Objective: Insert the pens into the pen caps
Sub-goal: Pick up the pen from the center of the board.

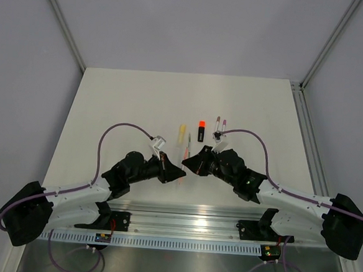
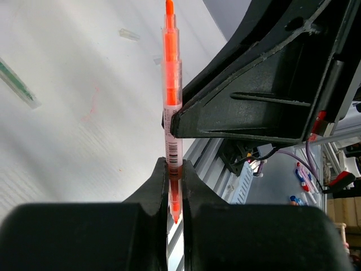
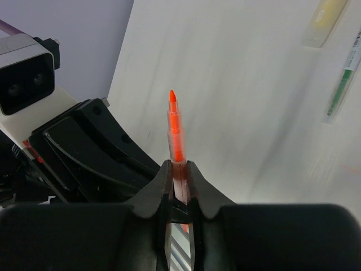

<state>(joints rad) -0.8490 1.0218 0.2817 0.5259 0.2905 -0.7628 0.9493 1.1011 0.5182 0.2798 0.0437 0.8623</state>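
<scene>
An orange-red pen (image 2: 172,84) hangs above the table between my two grippers. My left gripper (image 2: 175,186) is shut on the pen's lower end, the tip showing between its fingers. My right gripper (image 3: 181,172) is closed round the pen's middle, and the bare orange tip (image 3: 173,104) sticks out beyond it. From above, both grippers, left (image 1: 178,171) and right (image 1: 189,163), meet near the table's front middle. A pale yellow highlighter (image 1: 181,133), a thin green pen (image 1: 188,140) and a black highlighter with orange tip (image 1: 201,132) lie behind. A small whitish cap (image 2: 128,35) lies on the table.
Two more thin pens (image 1: 220,123) lie side by side right of the black highlighter. The green pen (image 3: 342,82) and yellow highlighter (image 3: 326,20) show at the right wrist view's upper right. A metal rail (image 1: 182,214) runs along the near edge.
</scene>
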